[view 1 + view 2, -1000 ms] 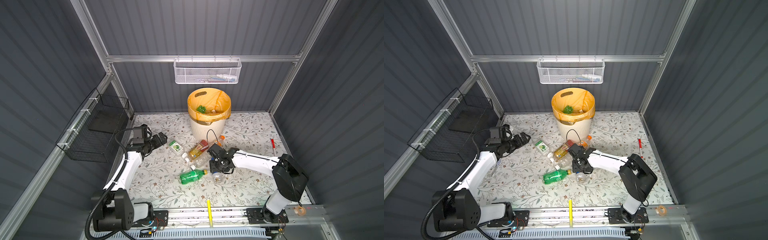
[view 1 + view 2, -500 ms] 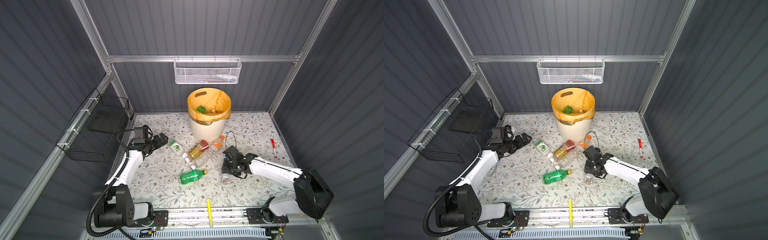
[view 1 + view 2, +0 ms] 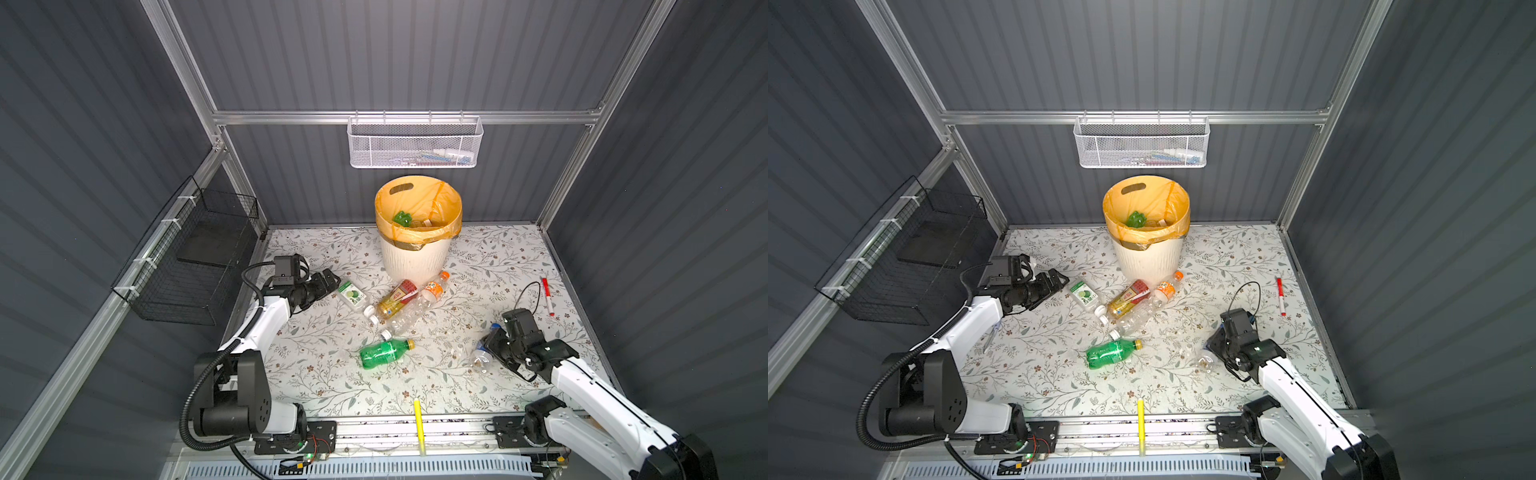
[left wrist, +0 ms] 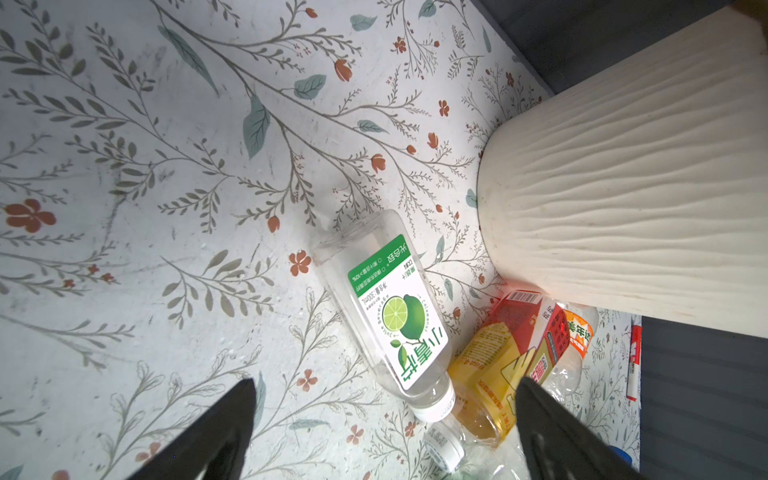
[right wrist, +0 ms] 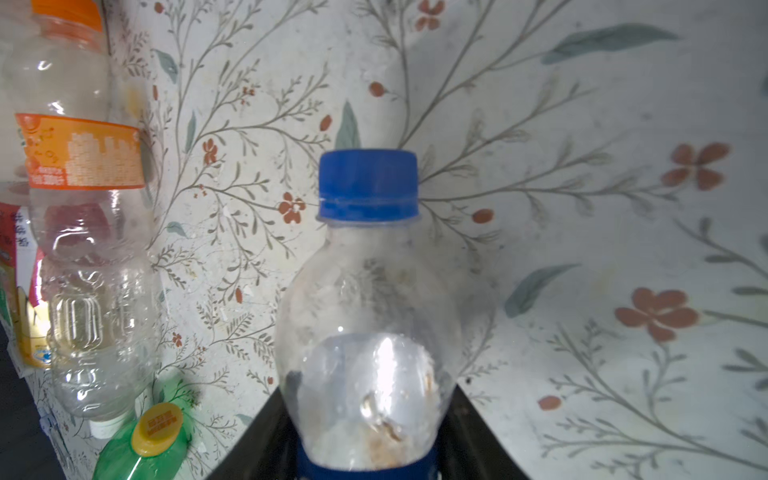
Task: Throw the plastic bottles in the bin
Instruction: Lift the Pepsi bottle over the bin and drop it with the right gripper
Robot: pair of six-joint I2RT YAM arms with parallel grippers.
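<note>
Right claw (image 5: 368,419) clenches a clear, rounded blue-capped bottle (image 5: 365,311); left claw (image 4: 384,382) gapes wide.

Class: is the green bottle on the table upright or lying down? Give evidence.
Lying down: both top views show the green bottle full-length, cap pointing sideways.

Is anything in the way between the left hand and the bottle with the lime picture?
No, nothing visible. The left hand is open and sits close beside the lime bottle, with nothing lying between them. The amber bottle lies on the lime bottle's other side, away from the hand, so it is not in the way.
</note>
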